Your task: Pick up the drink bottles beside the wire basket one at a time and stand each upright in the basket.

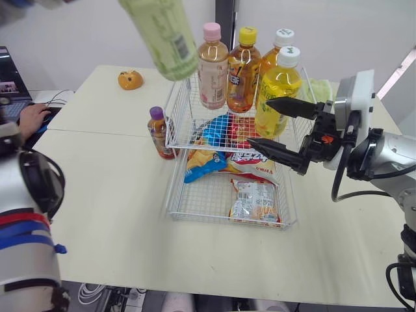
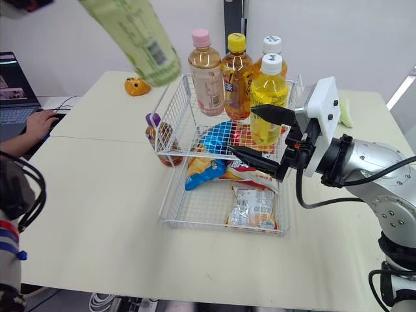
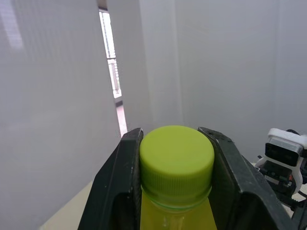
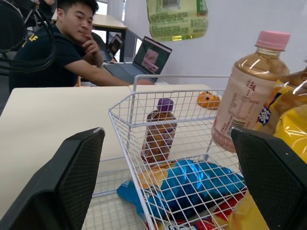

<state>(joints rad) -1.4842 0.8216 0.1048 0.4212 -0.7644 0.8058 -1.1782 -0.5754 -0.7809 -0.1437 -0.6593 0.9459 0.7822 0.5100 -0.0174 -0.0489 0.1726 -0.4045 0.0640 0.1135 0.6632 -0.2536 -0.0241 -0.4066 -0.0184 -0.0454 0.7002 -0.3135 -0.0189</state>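
My left gripper [image 3: 171, 134] is shut on the neck of a green-capped bottle with a pale green label [image 1: 162, 36]. It hangs tilted, high above the table, off the back left corner of the wire basket [image 1: 174, 195]. Several bottles stand upright along the basket's back, among them a pink-capped one [image 1: 212, 65] and a yellow one [image 1: 278, 94]. A small purple-capped bottle [image 1: 159, 133] stands on the table against the basket's left side. My right gripper [image 1: 259, 121] is open over the basket's right part, just in front of the yellow bottle, with nothing between its fingers [image 4: 62, 182].
Snack packets [image 1: 255, 201] and a blue packet [image 1: 214, 133] lie in the basket. An orange toy [image 1: 130, 80] sits on the table at the back left. A person sits at the left by a laptop [image 1: 10, 81], with a hand [image 1: 32, 117] at the table's edge.
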